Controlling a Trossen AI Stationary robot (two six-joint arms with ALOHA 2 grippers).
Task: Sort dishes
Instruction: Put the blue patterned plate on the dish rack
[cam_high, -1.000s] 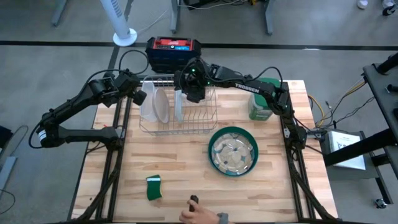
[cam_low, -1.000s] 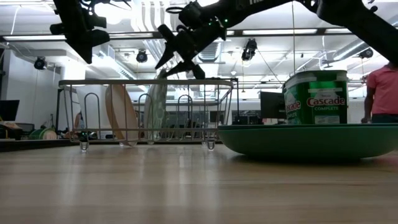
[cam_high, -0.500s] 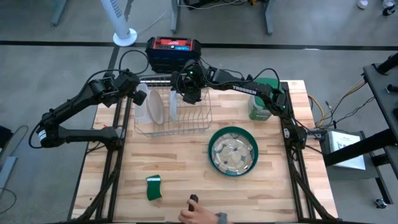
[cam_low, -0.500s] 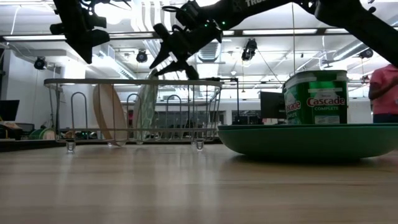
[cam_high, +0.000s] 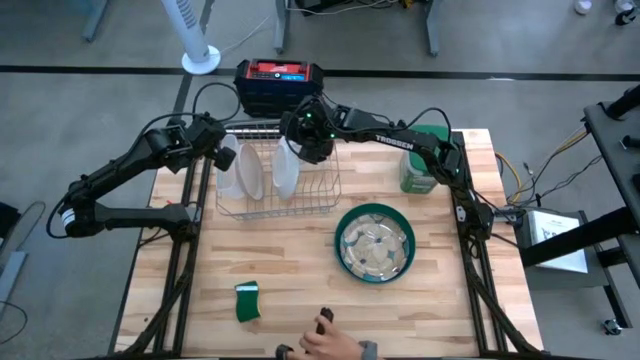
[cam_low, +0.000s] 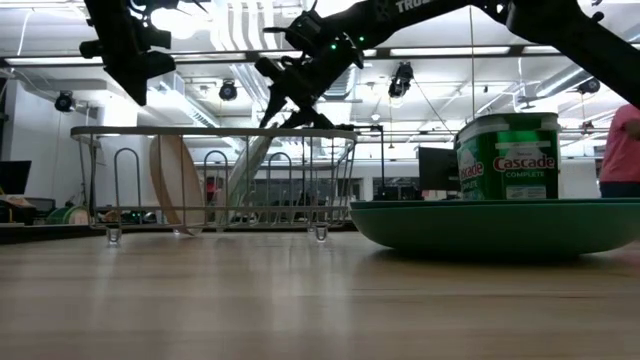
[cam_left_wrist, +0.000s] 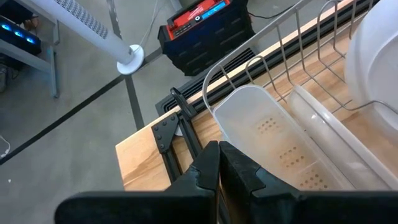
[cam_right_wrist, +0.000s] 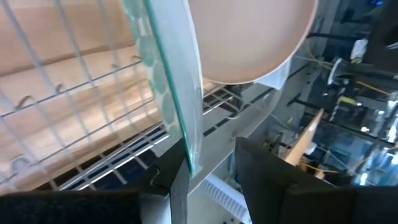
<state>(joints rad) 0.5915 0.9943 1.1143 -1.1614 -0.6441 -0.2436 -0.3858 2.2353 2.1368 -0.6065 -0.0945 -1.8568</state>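
I see the right gripper (cam_high: 293, 152) part open at a tilted, pale-green patterned glass plate (cam_high: 286, 170) in the rack (cam_high: 325, 190) at the bench's far edge; left gripper (cam_high: 226, 155) clenched empty.

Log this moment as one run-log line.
right gripper: part open at glassy plate rim, tilted in dish rack | left gripper: shut, waiting by rack | whitish plate: racked

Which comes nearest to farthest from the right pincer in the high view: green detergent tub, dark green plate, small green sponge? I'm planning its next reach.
1. Green detergent tub, right of the right pincer.
2. Dark green plate, front right.
3. Small green sponge, front edge.
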